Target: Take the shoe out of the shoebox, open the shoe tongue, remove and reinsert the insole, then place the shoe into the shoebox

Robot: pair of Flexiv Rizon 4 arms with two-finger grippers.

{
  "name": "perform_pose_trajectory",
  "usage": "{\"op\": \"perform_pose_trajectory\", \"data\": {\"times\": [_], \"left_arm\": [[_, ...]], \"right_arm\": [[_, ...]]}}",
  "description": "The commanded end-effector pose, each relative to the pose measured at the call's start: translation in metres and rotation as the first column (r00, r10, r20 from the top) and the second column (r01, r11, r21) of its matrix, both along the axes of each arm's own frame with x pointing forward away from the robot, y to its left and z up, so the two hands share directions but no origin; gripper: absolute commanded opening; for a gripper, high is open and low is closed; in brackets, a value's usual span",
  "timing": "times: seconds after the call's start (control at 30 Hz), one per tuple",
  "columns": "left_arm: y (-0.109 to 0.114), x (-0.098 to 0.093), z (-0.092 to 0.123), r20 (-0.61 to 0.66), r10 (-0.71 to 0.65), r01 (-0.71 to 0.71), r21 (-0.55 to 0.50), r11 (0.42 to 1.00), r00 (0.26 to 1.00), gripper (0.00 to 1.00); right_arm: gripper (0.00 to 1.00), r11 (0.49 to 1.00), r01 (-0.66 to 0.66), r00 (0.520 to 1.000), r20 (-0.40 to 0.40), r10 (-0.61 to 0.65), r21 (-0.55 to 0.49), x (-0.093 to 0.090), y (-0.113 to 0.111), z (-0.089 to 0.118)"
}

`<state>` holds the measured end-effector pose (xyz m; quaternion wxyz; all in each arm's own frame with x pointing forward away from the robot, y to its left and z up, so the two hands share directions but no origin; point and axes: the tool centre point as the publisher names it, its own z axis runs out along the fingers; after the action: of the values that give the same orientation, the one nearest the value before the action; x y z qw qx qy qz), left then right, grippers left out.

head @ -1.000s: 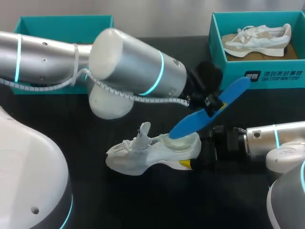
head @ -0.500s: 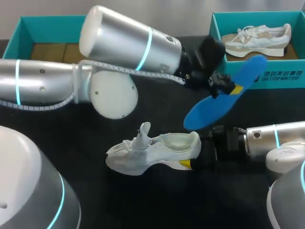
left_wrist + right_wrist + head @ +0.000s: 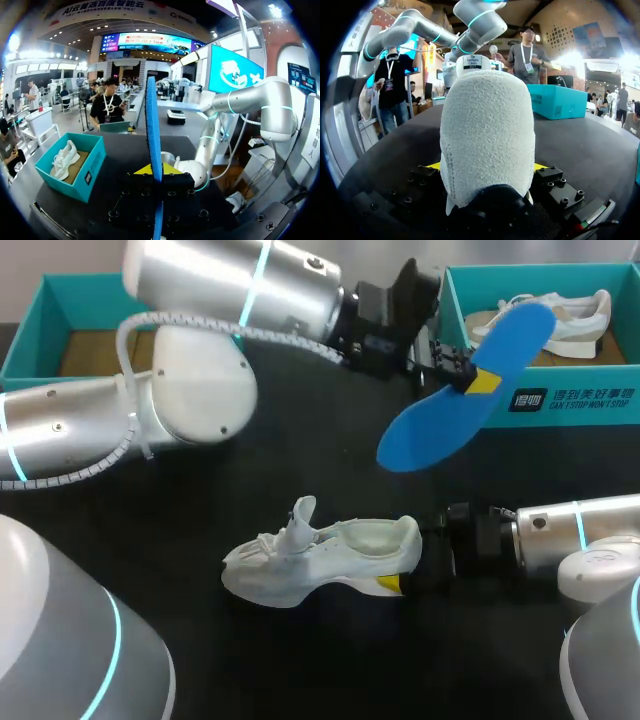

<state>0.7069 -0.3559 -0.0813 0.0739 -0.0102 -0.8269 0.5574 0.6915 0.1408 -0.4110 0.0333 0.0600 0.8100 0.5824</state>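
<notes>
black counter [image 3: 300,660] carries the shoe [image 3: 320,555], right hand [image 3: 412,568] clamping its heel, left hand [image 3: 468,374] pinching the blue insole [image 3: 440,425].

Boxed shoe [image 3: 585,318] — partly behind insole [image 3: 440,425].

Silver arms [image 3: 200,285] — cyan rings [image 3: 259,270]

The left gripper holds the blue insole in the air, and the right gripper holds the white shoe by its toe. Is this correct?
Not the toe: the right gripper holds the white shoe by its heel, as the right wrist view shows. The rest holds.
</notes>
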Motion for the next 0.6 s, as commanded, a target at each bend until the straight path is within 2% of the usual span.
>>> {"op": "perform_pose_trajectory", "data": {"times": [0.03,0.3,0.5,0.6], "left_arm": [[0.006,0.002,0.001,-0.02,-0.056,0.056,-0.006,0.998,0.998,0.0],[0.006,0.002,0.001,-0.02,-0.056,0.056,-0.006,0.998,0.998,0.0],[0.025,-0.032,0.035,0.054,-0.054,0.059,-0.094,0.994,0.997,0.0],[0.037,-0.039,0.05,0.064,-0.03,0.039,-0.147,0.988,0.998,0.0]], "right_arm": [[0.0,1.0,0.001,1.0,-0.001,-0.001,-0.004,-0.001,0.0,0.001],[0.0,1.0,0.001,1.0,-0.001,-0.001,-0.004,-0.001,0.0,0.001],[0.0,1.0,0.001,1.0,-0.001,-0.001,-0.004,-0.001,0.0,0.001],[0.0,1.0,0.001,1.0,-0.001,-0.001,-0.004,-0.001,0.0,0.001]]}}
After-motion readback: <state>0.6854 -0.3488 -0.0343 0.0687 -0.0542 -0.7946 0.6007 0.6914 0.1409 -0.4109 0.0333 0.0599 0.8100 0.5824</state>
